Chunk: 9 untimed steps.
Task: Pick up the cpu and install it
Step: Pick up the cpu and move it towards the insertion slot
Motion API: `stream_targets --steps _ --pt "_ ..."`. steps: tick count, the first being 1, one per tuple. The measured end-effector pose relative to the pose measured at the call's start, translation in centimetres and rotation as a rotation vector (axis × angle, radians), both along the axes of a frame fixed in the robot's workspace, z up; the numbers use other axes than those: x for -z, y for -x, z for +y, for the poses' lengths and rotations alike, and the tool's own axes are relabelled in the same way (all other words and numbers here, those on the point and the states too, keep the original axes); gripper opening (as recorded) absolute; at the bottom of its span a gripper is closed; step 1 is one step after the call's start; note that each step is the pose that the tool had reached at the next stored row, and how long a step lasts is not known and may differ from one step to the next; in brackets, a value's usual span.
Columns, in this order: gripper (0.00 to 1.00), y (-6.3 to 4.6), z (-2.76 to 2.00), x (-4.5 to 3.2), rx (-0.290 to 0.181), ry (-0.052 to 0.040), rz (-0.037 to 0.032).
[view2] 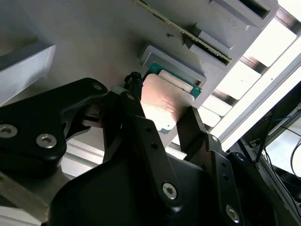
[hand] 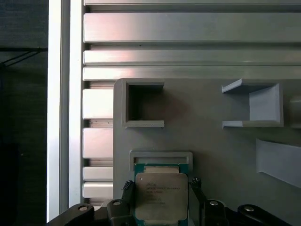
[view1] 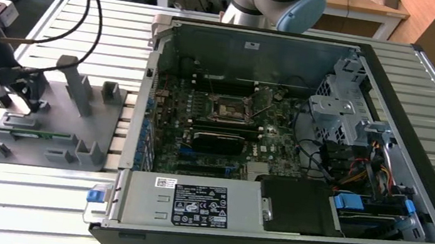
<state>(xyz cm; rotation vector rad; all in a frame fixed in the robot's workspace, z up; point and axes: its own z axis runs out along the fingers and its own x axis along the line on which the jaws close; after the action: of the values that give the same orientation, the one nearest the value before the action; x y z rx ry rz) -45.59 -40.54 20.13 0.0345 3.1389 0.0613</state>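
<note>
cpu (hand: pixel 161 197) gripped by claw (hand: pixel 161 186), grey holder (hand: pixel 211 136)

Slatted aluminium table (view1: pixel 23 194) bearing: grey holder plate (view1: pixel 107 126) lying toward the exterior view's left; open computer case (view1: pixel 293 59) sitting just beside it.

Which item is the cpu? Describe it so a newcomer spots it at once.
Start at the grey fixture plate on the slatted table, at the exterior view's left of the open computer case. In the first wrist view, a walled holder at its edge cradles the cpu. It is the flat square chip with a silvery top and green rim, unlike the long narrow memory stick.
</note>
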Motion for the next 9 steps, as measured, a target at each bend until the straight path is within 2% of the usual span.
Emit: stream_targets --steps 9 --pt "0.54 0.00 0.00 -0.27 0.000 0.0008 0.0005"
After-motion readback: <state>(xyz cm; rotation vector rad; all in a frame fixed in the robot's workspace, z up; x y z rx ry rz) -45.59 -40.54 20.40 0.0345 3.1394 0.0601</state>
